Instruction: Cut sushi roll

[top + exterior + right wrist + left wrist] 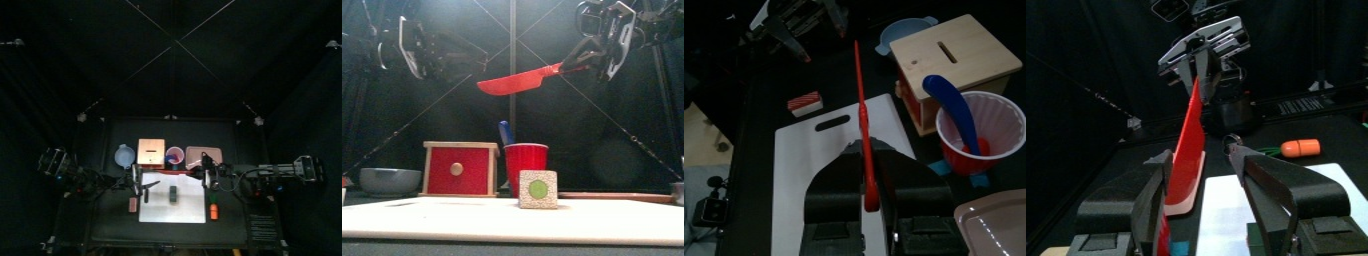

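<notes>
1. Your right claw (pixel 869 207) is pinched narrow on the handle of a red knife (pixel 520 79). The blade sticks out level towards your left claw (pixel 1200 165), with its tip a bit lower than the handle.
2. Your left claw is spread wide and holding nothing. On its wrist view the blade shows in the gap between the jaws, but from the front the tip reaches just under its fingers.
3. The sushi roll (pixel 539 189) sits on the white board (pixel 170 205), well below both claws and roughly between them.
4. Its long axis runs front to back, crosswise to the blade, with the green-centred end facing the table's front edge.
</notes>
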`<state>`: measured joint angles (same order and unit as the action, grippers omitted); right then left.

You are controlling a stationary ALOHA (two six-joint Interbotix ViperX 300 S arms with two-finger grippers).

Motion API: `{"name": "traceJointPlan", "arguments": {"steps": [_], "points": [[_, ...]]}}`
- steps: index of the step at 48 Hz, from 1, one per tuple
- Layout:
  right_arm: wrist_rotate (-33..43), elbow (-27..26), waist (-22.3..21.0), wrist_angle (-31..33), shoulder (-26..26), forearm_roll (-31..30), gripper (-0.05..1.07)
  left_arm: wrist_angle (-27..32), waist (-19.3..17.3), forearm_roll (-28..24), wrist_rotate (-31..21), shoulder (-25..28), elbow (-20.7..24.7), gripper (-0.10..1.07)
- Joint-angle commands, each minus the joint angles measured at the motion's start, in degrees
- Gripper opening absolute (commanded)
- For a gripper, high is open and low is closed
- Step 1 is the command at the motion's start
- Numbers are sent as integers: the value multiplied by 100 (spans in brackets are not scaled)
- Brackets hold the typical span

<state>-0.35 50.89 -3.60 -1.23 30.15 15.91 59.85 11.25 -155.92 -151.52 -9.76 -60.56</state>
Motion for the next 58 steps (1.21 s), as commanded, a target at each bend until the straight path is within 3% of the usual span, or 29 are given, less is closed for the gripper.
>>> {"name": "traceJointPlan", "arguments": {"steps": [1,15,39,58], "points": [[9,-88,9,-53,26,9,35,70,-105,-18,-53,-9,9,86],[0,-132,0,-53,-9,-18,35,-18,-457,-88,-378,62,-18,86],[0,-114,-9,-53,-9,-26,35,-545,-510,-44,-387,308,290,83],[0,-79,35,-53,-9,-26,35,-571,-562,-18,-404,448,360,55]]}}
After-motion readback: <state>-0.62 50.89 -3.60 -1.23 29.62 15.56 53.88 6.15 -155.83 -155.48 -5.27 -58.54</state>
